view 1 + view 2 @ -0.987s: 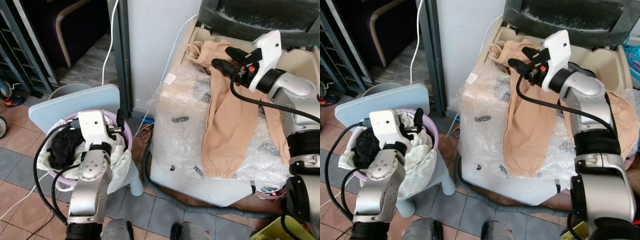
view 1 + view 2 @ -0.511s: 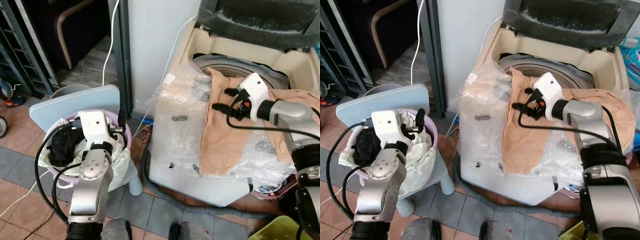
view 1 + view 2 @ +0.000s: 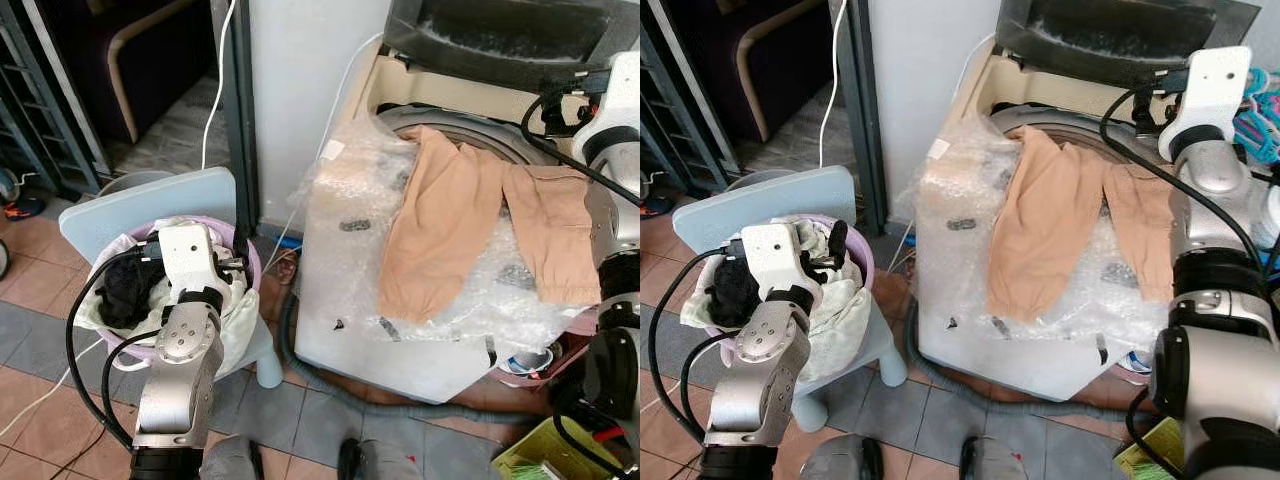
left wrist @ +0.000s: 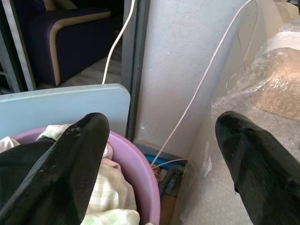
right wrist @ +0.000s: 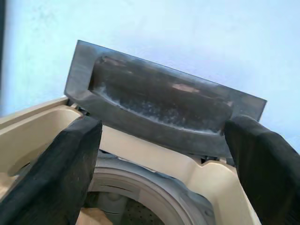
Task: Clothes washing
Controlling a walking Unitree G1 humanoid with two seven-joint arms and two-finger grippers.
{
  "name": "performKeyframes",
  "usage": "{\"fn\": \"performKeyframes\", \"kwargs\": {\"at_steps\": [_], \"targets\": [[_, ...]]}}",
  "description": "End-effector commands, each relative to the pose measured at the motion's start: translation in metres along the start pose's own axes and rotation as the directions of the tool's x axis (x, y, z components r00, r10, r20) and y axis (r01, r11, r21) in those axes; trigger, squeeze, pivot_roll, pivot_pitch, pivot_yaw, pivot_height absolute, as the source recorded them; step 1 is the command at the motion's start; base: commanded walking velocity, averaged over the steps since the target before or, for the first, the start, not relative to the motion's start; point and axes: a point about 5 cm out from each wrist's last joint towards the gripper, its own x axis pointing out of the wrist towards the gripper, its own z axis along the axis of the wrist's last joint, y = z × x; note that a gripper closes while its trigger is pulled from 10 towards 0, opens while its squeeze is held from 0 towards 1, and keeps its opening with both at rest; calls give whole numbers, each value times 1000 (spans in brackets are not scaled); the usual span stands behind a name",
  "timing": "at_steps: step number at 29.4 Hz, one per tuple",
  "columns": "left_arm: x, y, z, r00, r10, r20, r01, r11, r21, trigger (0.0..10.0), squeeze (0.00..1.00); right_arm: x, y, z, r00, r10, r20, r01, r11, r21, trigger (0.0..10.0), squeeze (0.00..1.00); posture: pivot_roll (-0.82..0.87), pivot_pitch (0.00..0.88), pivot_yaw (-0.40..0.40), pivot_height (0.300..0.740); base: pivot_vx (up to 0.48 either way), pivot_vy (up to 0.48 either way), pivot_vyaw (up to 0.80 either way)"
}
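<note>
- Trousers point(image 3: 445, 225) are lying draped over the washer point(image 3: 400, 330) rim, legs hanging forward.
- I'm holding my right gripper point(image 5: 161, 154) wide, empty, above the drum point(image 5: 154, 197).
- My left gripper point(image 4: 161, 164) is hovering wide over the laundry basket point(image 3: 250, 262).

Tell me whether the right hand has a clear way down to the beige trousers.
Probably yes. The right hand hangs open above the washer, and the beige trousers lie uncovered across its front edge.
</note>
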Motion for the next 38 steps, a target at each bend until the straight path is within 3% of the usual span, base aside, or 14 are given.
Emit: {"fn": "performKeyframes", "kwargs": {"at_steps": [1,2,3,4,6,10,11,12,13,14,15,16,28,38], "targets": [[0,-1,1,1000,2,-3,-1,1000,8,10000,0,-3,18,-1,988,152,-13,-152,988,24,10000,886,31,108,-48,740,0,0,0],[0,0,1,1000,5,-5,-5,1000,8,10000,0,-8,29,-9,964,259,-53,-257,965,46,10000,404,24,108,-47,740,0,0,0],[0,0,1,1000,8,-7,-8,1000,9,10000,0,-12,35,-14,944,322,-77,-318,946,62,10000,404,22,108,-47,740,0,0,0],[0,1,0,1000,8,-14,-7,1000,8,10000,0,-20,40,-26,914,384,-133,-383,923,32,10000,0,17,109,-47,740,0,0,0],[0,-1,-3,1000,-3,-27,3,1000,5,10000,0,-32,38,-52,874,406,-267,-424,906,-8,10000,0,14,108,-47,740,0,0,0],[1,-6,-3,999,-19,-30,19,1000,5,10000,0,-39,27,-76,863,305,-403,-348,937,-38,10000,0,9,107,-44,740,0,0,0],[2,-6,-3,999,-23,-31,23,1000,4,10000,0,-42,25,-84,854,251,-455,-308,950,-54,9137,0,10,107,-44,740,0,0,0],[2,-6,-3,999,-23,-31,23,1000,4,10000,0,-42,25,-87,851,239,-468,-300,952,-59,9137,0,10,107,-44,740,0,0,0],[2,-6,-3,999,-23,-31,23,1000,5,10000,0,-43,25,-90,846,224,-484,-291,954,-67,5020,0,13,107,-44,740,0,0,0],[2,-6,-3,999,-22,-32,22,1000,6,10000,0,-45,25,-93,840,214,-499,-286,956,-71,1804,0,14,107,-44,740,0,0,0],[2,-6,-3,999,-21,-32,21,1000,7,10000,0,-46,25,-95,835,208,-510,-281,957,-70,392,0,14,107,-44,740,0,0,0],[2,-5,-3,999,-19,-33,20,1000,9,10000,0,-47,26,-97,828,201,-523,-274,960,-64,0,0,14,107,-44,740,0,0,0],[2,-4,-3,999,-10,-35,11,1000,10,10000,0,-36,42,-96,850,172,-498,-180,983,32,0,0,25,106,-49,740,0,0,0],[1,-4,-4,999,-6,-44,6,1000,10,10000,0,-22,38,-87,872,124,-473,-88,991,97,0,0,24,116,-54,740,0,0,0]]}}
